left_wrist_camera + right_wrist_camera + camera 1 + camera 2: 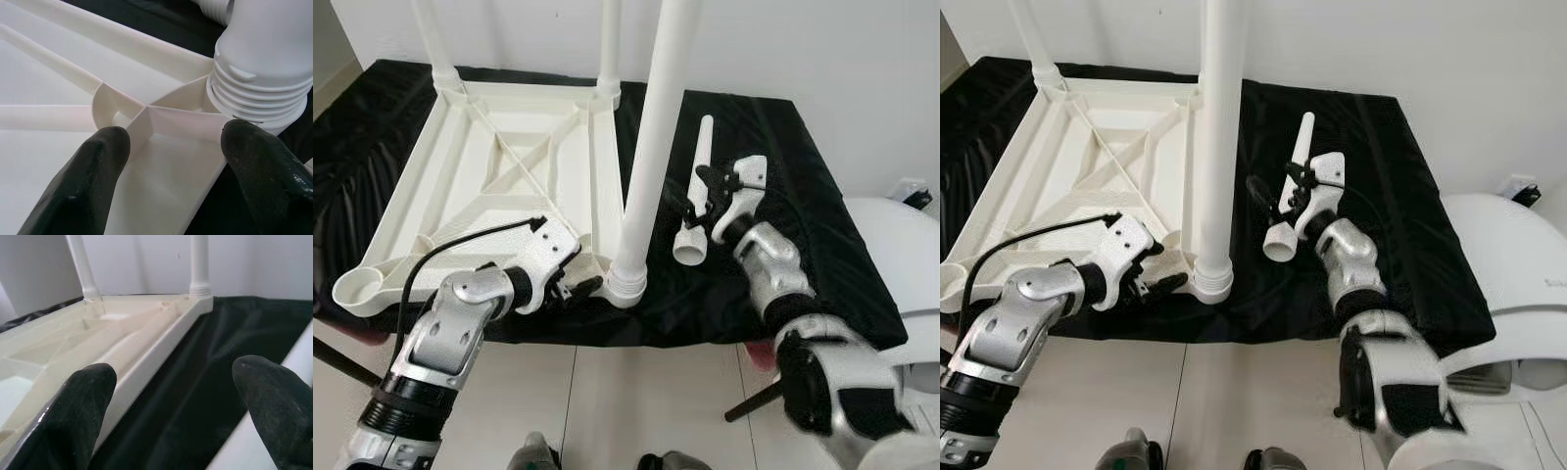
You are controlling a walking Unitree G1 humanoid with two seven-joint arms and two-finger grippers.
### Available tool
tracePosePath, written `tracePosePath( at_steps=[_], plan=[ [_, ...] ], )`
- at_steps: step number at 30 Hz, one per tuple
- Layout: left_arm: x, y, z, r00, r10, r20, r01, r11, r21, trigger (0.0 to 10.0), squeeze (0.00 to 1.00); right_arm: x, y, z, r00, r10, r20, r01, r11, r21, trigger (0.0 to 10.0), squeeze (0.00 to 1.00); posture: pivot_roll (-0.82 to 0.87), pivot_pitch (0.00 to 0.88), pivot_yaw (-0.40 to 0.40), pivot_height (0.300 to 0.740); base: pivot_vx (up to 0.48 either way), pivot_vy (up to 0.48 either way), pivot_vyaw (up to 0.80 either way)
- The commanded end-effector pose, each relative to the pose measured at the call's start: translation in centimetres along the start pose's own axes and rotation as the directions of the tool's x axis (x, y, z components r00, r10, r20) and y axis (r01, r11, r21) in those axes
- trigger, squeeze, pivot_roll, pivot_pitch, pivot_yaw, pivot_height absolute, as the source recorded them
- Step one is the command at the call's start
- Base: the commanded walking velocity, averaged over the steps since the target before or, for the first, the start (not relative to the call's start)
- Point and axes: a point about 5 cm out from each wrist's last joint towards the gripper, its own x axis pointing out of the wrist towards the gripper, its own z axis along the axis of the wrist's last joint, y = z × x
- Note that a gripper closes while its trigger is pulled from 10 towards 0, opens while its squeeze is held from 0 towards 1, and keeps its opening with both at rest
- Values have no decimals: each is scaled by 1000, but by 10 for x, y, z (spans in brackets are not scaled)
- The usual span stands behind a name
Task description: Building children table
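Lying upside down on a surface draped in black cloth (pixel 783 147), the white plastic tabletop (pixel 460 186) shows its ribbed underside, with three white legs standing up from its corners: two at the far edge and a screwed-in leg (pixel 651 147) at the near right corner, rising out of a threaded collar. The near left corner holds an empty round socket (pixel 360 287). A loose leg (pixel 695 196) lies on the cloth just beside the tabletop's right edge, its open threaded end toward the robot. The left gripper (pixel 576 287) is at the near right corner of the tabletop, fingers (pixel 93 181) spread, one over the inner ribs and the other next to the collar of the screwed-in leg; whether either finger touches the plastic cannot be told. The right gripper (pixel 1278 196) sits over the loose leg, jaws apart on either side of it, with no clear pinch visible; its wrist view looks along the tabletop's edge toward the two far legs. Pale floor tiles (pixel 607 401) show below the draped surface, and a white rounded object (pixel 901 255) sits to the right.
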Motion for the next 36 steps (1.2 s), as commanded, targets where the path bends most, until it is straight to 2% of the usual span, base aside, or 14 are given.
tracePosePath(
  at_steps=[1,7,16,18,21,23,24,26,28,31,32,33,34,36],
  plan=[
    [2,-6,-28,996,16,-91,-23,997,-78,10000,0,-3,-1,3,997,-62,38,62,998,-11,10000,0,84,55,-46,740,0,0,0],
    [-6,4,-26,986,164,39,-154,971,-181,10000,0,-18,1,-5,967,-238,90,236,971,24,10000,0,76,54,-47,740,0,0,0],
    [-22,9,-43,978,205,35,-196,965,-173,10000,0,-28,13,-22,954,-295,48,295,955,13,10000,0,91,61,-45,740,0,0,0],
    [-27,18,-50,948,316,37,-301,928,-219,10000,0,-31,19,-27,948,-318,26,318,948,-3,10000,0,92,58,-44,740,0,0,0],
    [-28,21,-53,931,362,37,-344,908,-240,10000,0,-32,20,-28,944,-330,19,330,944,-5,10000,0,92,57,-45,740,0,0,0],
    [-27,23,-53,870,489,55,-451,836,-312,10000,0,-31,24,-27,942,-333,28,334,943,-9,10000,0,92,49,-48,740,0,0,0],
    [-27,23,-53,870,489,55,-451,836,-312,10000,0,-31,24,-27,942,-333,28,334,943,-9,10000,0,92,49,-48,740,0,0,0],
    [-26,23,-50,814,575,84,-506,772,-384,10000,0,-30,28,-25,943,-330,51,331,943,-26,10000,0,95,41,-55,740,0,0,0],
    [-26,23,-47,770,629,101,-541,730,-418,10000,0,-29,32,-23,946,-317,66,320,946,-45,10000,0,94,39,-56,740,0,0,0],
    [-27,23,-46,756,646,105,-555,718,-421,10000,0,-29,34,-23,949,-308,70,312,948,-54,10000,0,94,39,-56,740,0,0,0],
    [-27,22,-42,732,669,127,-560,697,-447,10000,0,-29,38,-20,955,-282,87,289,954,-75,10000,0,90,32,-58,740,0,0,0],
    [-28,20,-40,683,717,139,-589,653,-476,10000,0,-31,45,-16,959,-260,116,271,958,-95,10000,0,85,25,-58,740,0,0,0],
    [-28,20,-40,683,717,139,-589,653,-476,10000,0,-31,45,-16,959,-260,116,271,958,-95,10000,0,85,25,-58,740,0,0,0],
    [-30,19,-39,643,752,143,-625,624,-468,10000,0,-35,48,-14,957,-256,134,271,957,-108,10000,0,84,24,-59,740,0,0,0]
  ],
)
